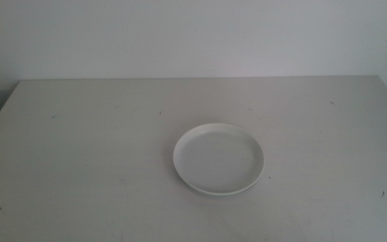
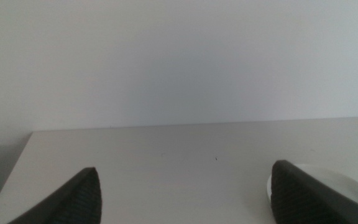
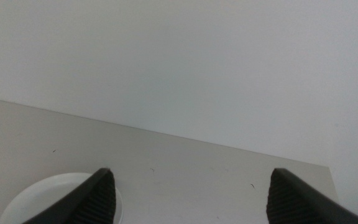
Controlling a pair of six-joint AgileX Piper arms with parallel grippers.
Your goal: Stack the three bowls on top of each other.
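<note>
Pale grey table (image 1: 79,148) under a blank wall: the white bowl (image 1: 218,158) tops a stack near its middle, another rim (image 1: 213,194) showing beneath. My left gripper (image 2: 185,193) and right gripper (image 3: 191,196) hover with jaws spread wide, holding nothing.

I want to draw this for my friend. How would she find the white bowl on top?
Start at the big pale table in front of the white wall. Just right of its middle, toward the near edge, sits one small stack of round dishes. The white bowl is the top one, shallow like a plate with a low rim; only thin rim edges of what lies under it peek out at the front.
</note>
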